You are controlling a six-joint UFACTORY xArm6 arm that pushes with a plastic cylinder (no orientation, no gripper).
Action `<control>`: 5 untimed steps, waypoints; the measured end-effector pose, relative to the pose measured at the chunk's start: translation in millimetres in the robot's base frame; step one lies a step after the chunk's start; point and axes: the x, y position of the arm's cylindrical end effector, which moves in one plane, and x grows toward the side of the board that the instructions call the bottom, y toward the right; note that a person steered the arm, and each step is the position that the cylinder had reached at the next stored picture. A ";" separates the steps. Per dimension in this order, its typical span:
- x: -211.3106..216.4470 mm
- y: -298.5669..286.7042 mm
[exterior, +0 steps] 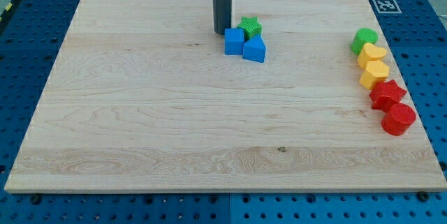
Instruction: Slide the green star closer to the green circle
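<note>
Pushing the green star (249, 26) toward the green circle (364, 40) calls for contact on the star's left face, and we are nearly placed for that: my tip (222, 33) rests on the tabletop (140, 112) just left of the star and right beside the top-left of the blue cube (234, 42). We carry no claw at all, only the rod, so there is nothing to open, close or grip with.

The star sits near the view's top centre, touching or nearly touching the blue cube below-left of it and a second blue block (255, 49), wedge-like in shape, below it. The green circle lies well apart at the view's right edge, heading a column with two yellow blocks (372, 62), a red star (387, 93) and a red cylinder (399, 119) beneath it.

To do this well, we judge that we should meet the star above the blue cube's top edge, then sweep toward the view's right and slightly down. Striking too low would likely drag the blue pair along; striking off the star's centre line could spin it away. We should stop short of the circle so the right-hand column is not disturbed.

As for containers, none appear: every block lies loose on the bare tabletop, with nothing holding or enclosing any of them.
</note>
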 end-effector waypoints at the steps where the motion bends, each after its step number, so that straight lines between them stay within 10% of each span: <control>1: 6.4 11.0; 5: 13.4 79.8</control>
